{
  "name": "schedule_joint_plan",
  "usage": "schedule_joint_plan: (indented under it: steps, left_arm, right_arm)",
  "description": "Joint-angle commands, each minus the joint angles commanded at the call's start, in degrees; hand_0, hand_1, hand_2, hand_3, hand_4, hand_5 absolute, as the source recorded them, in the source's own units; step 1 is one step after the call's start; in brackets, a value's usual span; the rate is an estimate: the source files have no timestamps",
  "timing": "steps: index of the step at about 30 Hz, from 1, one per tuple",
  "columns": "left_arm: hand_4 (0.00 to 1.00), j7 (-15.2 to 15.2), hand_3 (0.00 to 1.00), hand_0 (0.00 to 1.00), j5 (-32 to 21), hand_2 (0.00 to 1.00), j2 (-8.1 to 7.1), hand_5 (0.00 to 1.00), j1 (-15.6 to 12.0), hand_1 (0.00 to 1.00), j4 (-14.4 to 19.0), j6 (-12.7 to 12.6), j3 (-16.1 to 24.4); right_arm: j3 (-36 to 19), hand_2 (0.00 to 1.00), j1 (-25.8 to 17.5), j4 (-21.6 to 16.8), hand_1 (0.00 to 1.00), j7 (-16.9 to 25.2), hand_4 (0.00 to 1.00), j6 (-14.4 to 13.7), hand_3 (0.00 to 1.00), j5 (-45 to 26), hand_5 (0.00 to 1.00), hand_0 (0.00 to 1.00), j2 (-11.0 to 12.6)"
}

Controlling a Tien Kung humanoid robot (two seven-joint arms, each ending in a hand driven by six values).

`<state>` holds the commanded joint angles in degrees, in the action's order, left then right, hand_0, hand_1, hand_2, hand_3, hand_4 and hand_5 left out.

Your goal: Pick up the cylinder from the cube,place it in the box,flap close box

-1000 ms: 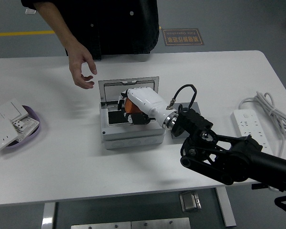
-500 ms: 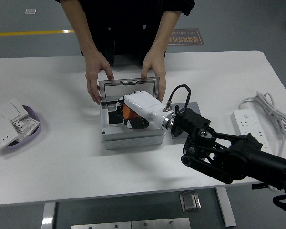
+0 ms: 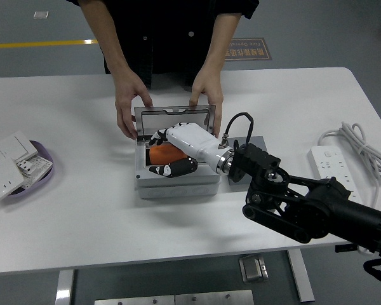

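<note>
Black robot arm w/ white right hand (image 3: 178,152) reaches into the grey metal box (image 3: 176,184) mid-table, fingers spread open around the orange cylinder (image 3: 163,154), which sits inside the box. Behind, a person's two hands (image 3: 128,105) grip the box's upright hinged lid (image 3: 174,118) at both ends.

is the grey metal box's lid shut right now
No, the hinged lid stands upright at the back of the grey metal box, held by a person's hands.
</note>
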<state>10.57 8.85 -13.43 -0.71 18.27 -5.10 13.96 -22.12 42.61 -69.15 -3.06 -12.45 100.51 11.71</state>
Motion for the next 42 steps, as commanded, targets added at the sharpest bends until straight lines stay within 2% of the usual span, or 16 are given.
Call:
schedule_joint_plan:
  steps: [2, 3, 8, 11, 14, 15, 20, 21, 26, 27, 32, 36, 42]
  left_arm:
    - [0.692, -0.2, 0.634, 0.621, -0.38, 0.628, 0.07, 0.247, -0.02, 0.641, 0.03, 0.01, -0.35]
    - [0.691, -0.31, 0.634, 0.621, -0.57, 0.628, 0.11, 0.247, -0.04, 0.641, 0.05, 0.01, -0.54]
    - [0.691, -0.56, 0.634, 0.621, -1.07, 0.628, 0.3, 0.247, -0.17, 0.641, 0.11, 0.03, -1.02]
    - [0.691, -0.55, 0.634, 0.619, -1.01, 0.628, 0.29, 0.246, -0.15, 0.641, 0.1, 0.03, -0.99]
    - [0.691, -0.52, 0.634, 0.619, -0.89, 0.628, 0.22, 0.246, -0.06, 0.641, 0.08, 0.04, -0.93]
    - [0.691, -0.52, 0.633, 0.62, -0.86, 0.628, 0.19, 0.248, 0.0, 0.641, 0.07, 0.04, -0.91]
    - [0.691, -0.42, 0.633, 0.62, -0.54, 0.628, 0.1, 0.248, 0.15, 0.641, 0.06, 0.06, -0.76]
    - [0.691, -0.39, 0.634, 0.62, -0.46, 0.628, 0.07, 0.248, 0.16, 0.642, 0.06, 0.06, -0.72]
    - [0.691, -0.23, 0.634, 0.62, -0.08, 0.628, -0.05, 0.248, 0.22, 0.642, 0.08, 0.07, -0.49]
    - [0.691, -0.19, 0.634, 0.62, 0.02, 0.628, -0.08, 0.247, 0.24, 0.642, 0.08, 0.07, -0.44]
    - [0.691, -0.15, 0.634, 0.62, 0.2, 0.628, -0.15, 0.247, 0.42, 0.642, 0.07, 0.08, -0.37]
    - [0.691, -0.16, 0.634, 0.619, 0.15, 0.628, -0.09, 0.247, 0.42, 0.642, 0.08, 0.07, -0.4]
    - [0.691, -0.28, 0.634, 0.62, -0.17, 0.628, 0.1, 0.246, 0.34, 0.642, 0.09, 0.06, -0.61]
  right_arm:
    - [-0.12, 0.724, -0.61, -1.37, 0.746, 0.54, 0.967, -0.72, 0.767, -2.96, 0.604, 0.863, 0.62]
    - [-0.27, 0.724, -0.96, -2.26, 0.748, 0.83, 0.998, -1.18, 0.776, -4.51, 0.647, 0.865, 0.98]
    - [-2.48, 0.724, -2.26, -8.18, 0.748, 2.53, 0.998, -4.32, 0.776, -13.29, 0.647, 0.865, 3.47]
    - [-4.13, 0.716, -1.83, -11.44, 0.734, 2.98, 0.998, -5.63, 0.768, -17.47, 0.663, 0.844, 4.87]
    - [-5.13, 0.716, -0.59, -12.58, 0.734, 3.08, 0.998, -6.32, 0.768, -20.48, 0.663, 0.844, 5.86]
    - [-5.34, 0.669, 0.11, -12.52, 0.68, 3.07, 0.87, -6.51, 0.705, -21.24, 0.519, 0.782, 6.23]
    - [-4.7, 0.669, 3.25, -9.63, 0.68, 3.44, 0.87, -6.9, 0.705, -23.33, 0.519, 0.782, 7.28]
    - [-4.2, 0.657, 4.02, -8.47, 0.661, 3.7, 0.848, -6.91, 0.698, -23.97, 0.506, 0.745, 7.31]
    - [-1.39, 0.657, 6.99, -2.53, 0.661, 4.88, 0.848, -6.92, 0.698, -26.54, 0.506, 0.745, 6.77]
    - [-0.66, 0.651, 7.47, -1.29, 0.648, 5.13, 0.848, -6.95, 0.699, -27.11, 0.507, 0.71, 6.58]
    - [2.46, 0.651, 8.56, 3.33, 0.648, 6.08, 0.848, -7.09, 0.699, -29.35, 0.507, 0.71, 5.93]
    - [3.1, 0.649, 8.01, 2.34, 0.647, 5.85, 0.846, -7.12, 0.697, -28.57, 0.506, 0.707, 6.49]
    - [2.42, 0.648, 5.92, -4.12, 0.64, 4.7, 0.843, -7.14, 0.693, -24.32, 0.506, 0.697, 8.7]
